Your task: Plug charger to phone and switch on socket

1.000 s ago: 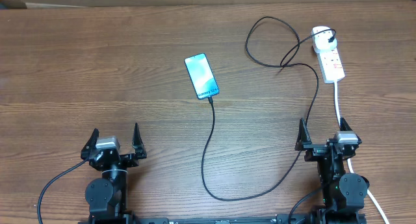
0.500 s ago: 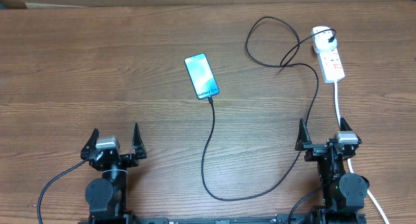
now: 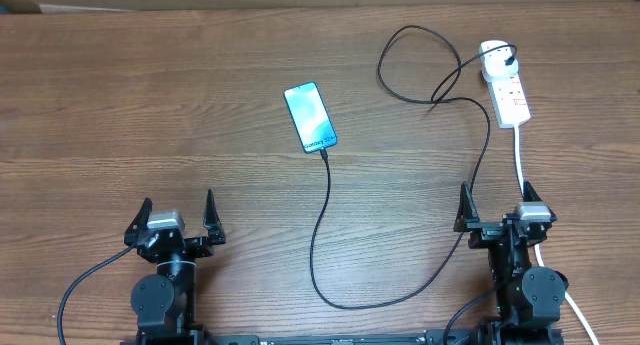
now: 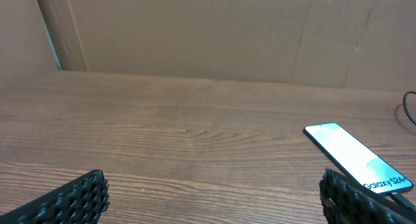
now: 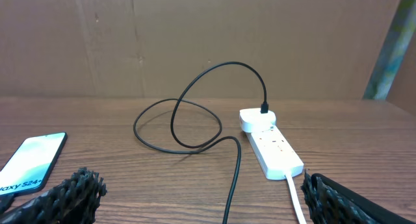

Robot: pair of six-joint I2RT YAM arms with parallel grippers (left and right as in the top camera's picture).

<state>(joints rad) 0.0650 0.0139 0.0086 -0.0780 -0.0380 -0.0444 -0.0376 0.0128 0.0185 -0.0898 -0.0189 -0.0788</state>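
The phone [image 3: 310,117] lies screen-up and lit in the middle of the table; it also shows in the left wrist view [image 4: 356,158] and the right wrist view [image 5: 30,162]. The black charger cable [image 3: 322,235] runs from the phone's near end, loops along the front, then up to the black plug [image 3: 510,57] in the white socket strip [image 3: 505,83] at the far right, seen also in the right wrist view [image 5: 272,144]. My left gripper [image 3: 178,213] and right gripper [image 3: 493,202] sit open and empty at the table's front edge, away from all of it.
The strip's thick white cord [image 3: 522,165] runs down beside my right gripper. The black cable [image 5: 232,178] passes between the right fingers' view. A brown cardboard wall [image 4: 208,36] backs the table.
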